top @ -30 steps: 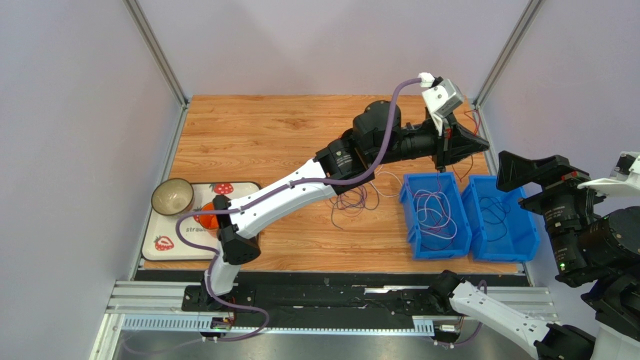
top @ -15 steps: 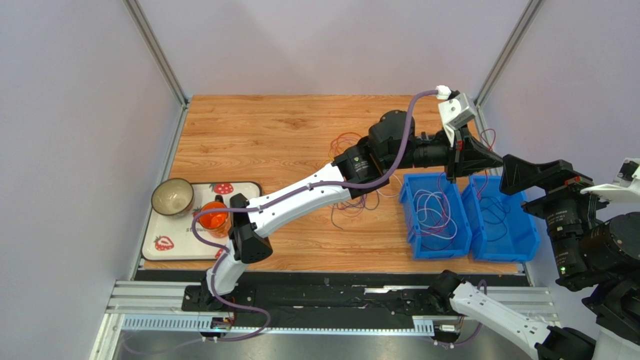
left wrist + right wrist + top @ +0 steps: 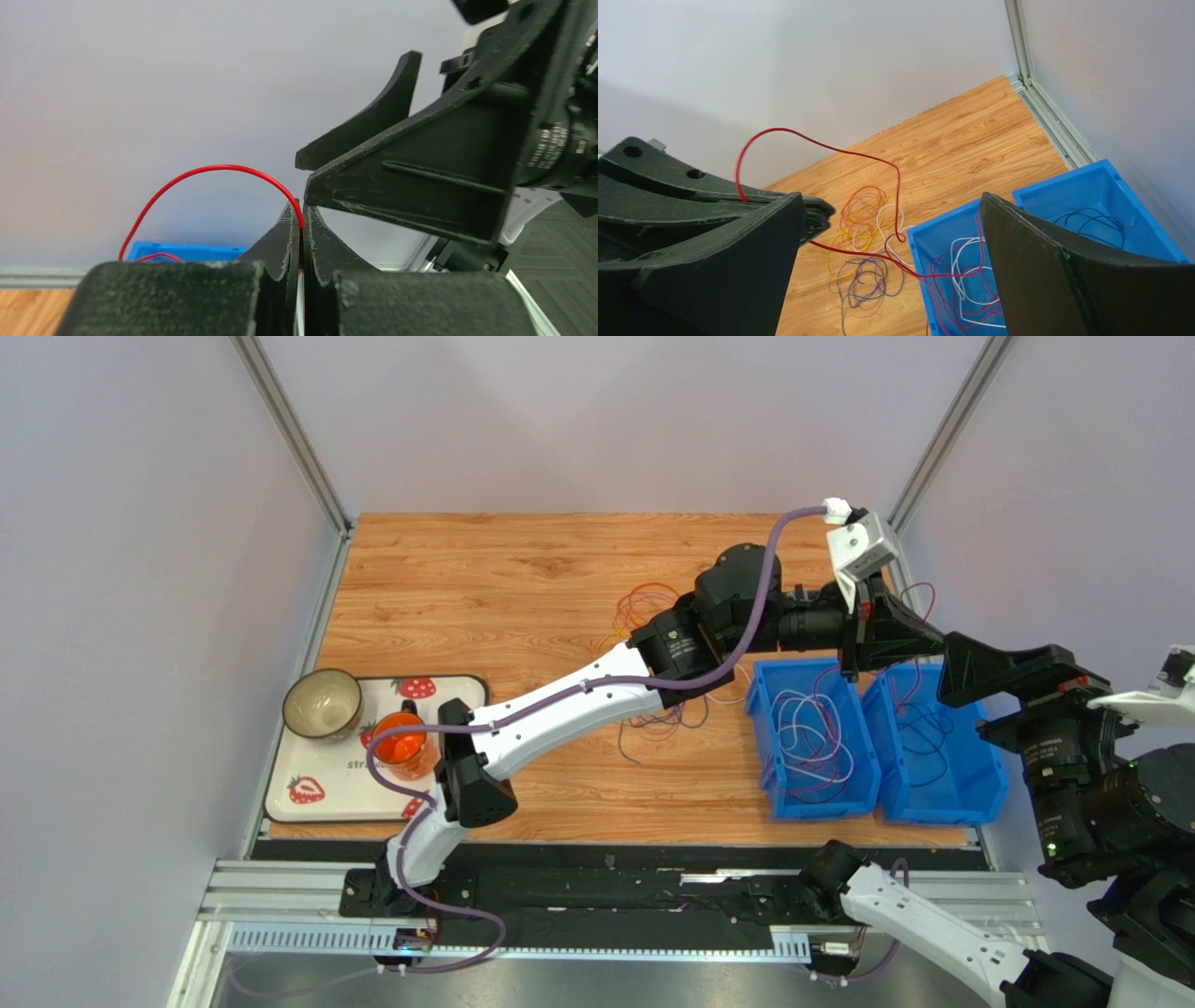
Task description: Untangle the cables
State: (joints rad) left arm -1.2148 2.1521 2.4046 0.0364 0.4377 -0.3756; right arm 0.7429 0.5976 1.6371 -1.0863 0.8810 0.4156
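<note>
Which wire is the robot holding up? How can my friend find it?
Find the wooden table and look at its far right corner, by the two blue bins. There the left gripper is shut on one red cable that arches up in the air. The other cables lie on the table or in the bins; only this one is lifted.

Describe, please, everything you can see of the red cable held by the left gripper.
The red cable is a very thin, flexible wire. The left gripper clamps it between shut fingers, and it arches free in the air. In the right wrist view it droops in a loop and trails into a blue bin.
</note>
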